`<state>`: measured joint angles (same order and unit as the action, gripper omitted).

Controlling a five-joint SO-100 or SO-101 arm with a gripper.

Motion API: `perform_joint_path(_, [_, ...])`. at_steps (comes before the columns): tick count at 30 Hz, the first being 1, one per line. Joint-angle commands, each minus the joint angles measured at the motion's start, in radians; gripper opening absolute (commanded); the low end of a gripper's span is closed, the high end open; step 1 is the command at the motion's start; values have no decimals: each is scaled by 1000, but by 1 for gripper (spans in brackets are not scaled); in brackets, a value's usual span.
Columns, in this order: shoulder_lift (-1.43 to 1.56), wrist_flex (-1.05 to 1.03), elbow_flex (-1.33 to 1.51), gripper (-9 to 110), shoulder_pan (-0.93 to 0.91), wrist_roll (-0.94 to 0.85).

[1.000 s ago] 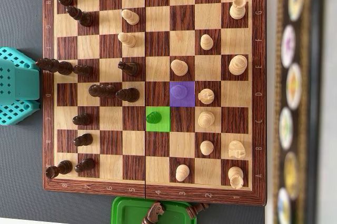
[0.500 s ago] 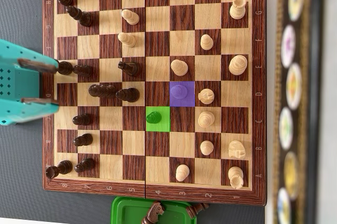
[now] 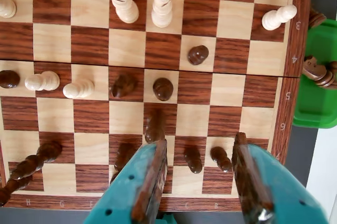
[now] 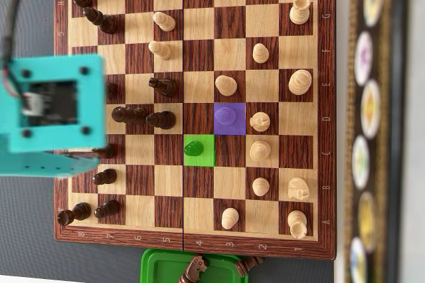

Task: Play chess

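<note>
Arm: teal plastic arm body (image 4: 52,115) covers the 9 o'clock edge of the overhead view and hides part of the dark side's rows.
Claw: teal two-finger gripper with brown pads (image 3: 200,182) enters the wrist view from 6 o'clock; its jaws stand wide apart and hold nothing. Two dark pawns show in the gap between the fingers, on the squares below.
Left pad: brown finger pad (image 3: 152,182) at 7 o'clock of the wrist view, over the near rows.
Right pad: second brown finger pad (image 3: 247,179) at 5 o'clock of the wrist view.
Board: wooden chessboard with dark and light squares (image 4: 199,243) fills the middle of the overhead view; light pieces toward 3 o'clock, dark pieces toward 9 o'clock.
Green square: green-tinted square (image 4: 207,158) just below the centre of the overhead view, with a green-tinted pawn (image 4: 193,147) on it.
Same pawn, wrist view: dark round pawn (image 3: 198,54), standing alone toward 1 o'clock of the claw, well apart from the fingers.
Purple square: purple-tinted square (image 4: 229,117) diagonally adjacent to the green one, toward 1 o'clock of it; a faint round shape shows on it in the overhead view.
Tray: green plastic tray (image 4: 166,266) at 6 o'clock of the overhead view, off the board, with a dark carved knight (image 4: 193,269) lying in it.
Table: grey surface (image 4: 26,243) around the board.
</note>
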<state>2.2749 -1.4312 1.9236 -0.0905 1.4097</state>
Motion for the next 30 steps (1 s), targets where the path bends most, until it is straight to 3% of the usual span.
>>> perform_joint_path(1, [-156,-5,-143,18,-3,6])
perform_joint_path(12, [-560,2,-367,18,-15,8])
perform_joint_path(30, [-822,-6,-511,18,-31,-2])
